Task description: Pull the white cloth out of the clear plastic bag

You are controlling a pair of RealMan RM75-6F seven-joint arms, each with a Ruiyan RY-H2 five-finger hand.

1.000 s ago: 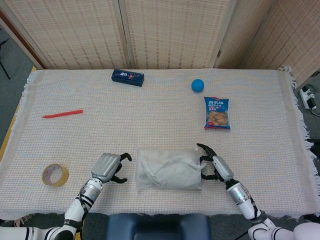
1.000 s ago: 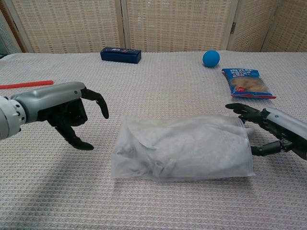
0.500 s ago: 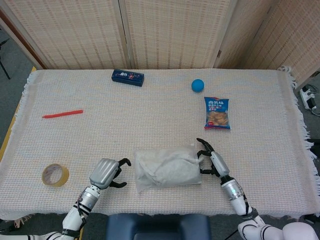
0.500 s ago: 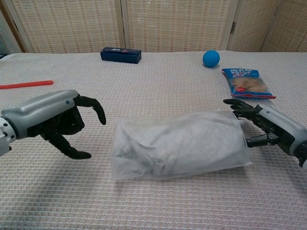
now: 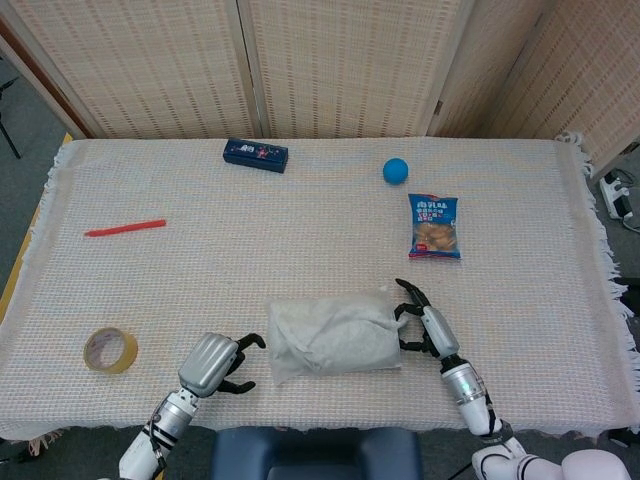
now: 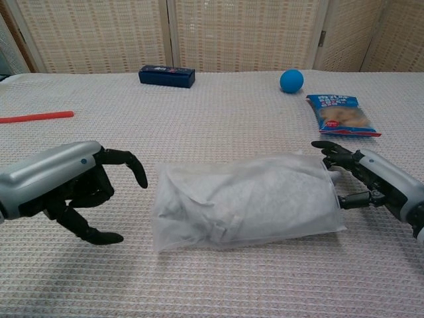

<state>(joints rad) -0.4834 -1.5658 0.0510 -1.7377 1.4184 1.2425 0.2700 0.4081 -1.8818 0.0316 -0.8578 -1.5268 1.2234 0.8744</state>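
At the near edge of the table [image 5: 520,200] lies the clear plastic bag [image 5: 335,336], and the white cloth [image 6: 232,199] sits bunched up inside it, a bit of it poking out at the right end. Take the bag as our landmark. Off its left end, the left hand [image 5: 212,362] hovers just beside it but apart from the plastic, fingers [image 6: 126,162] curled forward and spread, holding nothing. Compared with a second ago it has drawn back toward the robot, so the gap to the bag is about the same but the hand sits nearer the table edge. At the bag's right end, the right hand [image 5: 425,322] has its fingertips [image 6: 326,146] right against the mouth of the bag, upper fingers over the top corner and the thumb low at the bottom corner. Whether it truly pinches the plastic or only touches it, I cannot tell from either view. That hand has moved only slightly since a second ago, when it was already at the bag's end. The bag itself has shifted too: its right end now angles slightly away from the robot, and the whole bundle sits a touch further left.

Beyond the bag, up and to the right, lies a snack packet [image 5: 434,226], with a blue ball [image 5: 396,170] further back. A dark blue box [image 5: 256,154] rests far behind the bag, a red stick [image 5: 125,228] far left of it, and a roll of tape [image 5: 110,350] left of the left hand.
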